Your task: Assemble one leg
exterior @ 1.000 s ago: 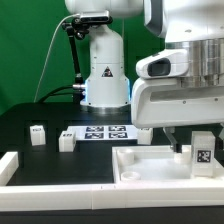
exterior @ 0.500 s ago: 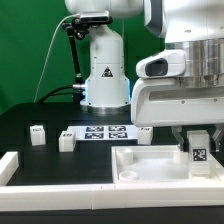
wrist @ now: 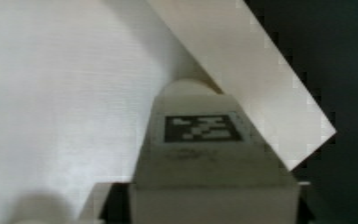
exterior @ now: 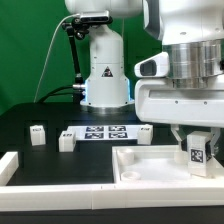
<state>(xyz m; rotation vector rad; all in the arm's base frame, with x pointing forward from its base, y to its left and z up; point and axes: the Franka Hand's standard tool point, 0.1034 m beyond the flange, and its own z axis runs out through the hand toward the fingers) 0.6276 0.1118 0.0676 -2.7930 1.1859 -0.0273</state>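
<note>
My gripper is shut on a leg, a small white block with a black-and-white tag facing the camera. It holds the leg upright over the near right corner of the wide white tray-like panel at the exterior view's right. In the wrist view the leg fills the middle, tag up, its tip against the panel's raised rim. The fingertips are mostly hidden behind the leg. Whether the leg's lower end touches the panel cannot be told.
Two more legs stand on the black table at the exterior view's left, a third behind the panel. The marker board lies before the arm's base. A white rail runs along the front.
The wrist has turned between the earlier frames and now. The held leg has stayed over the panel's near right corner.
</note>
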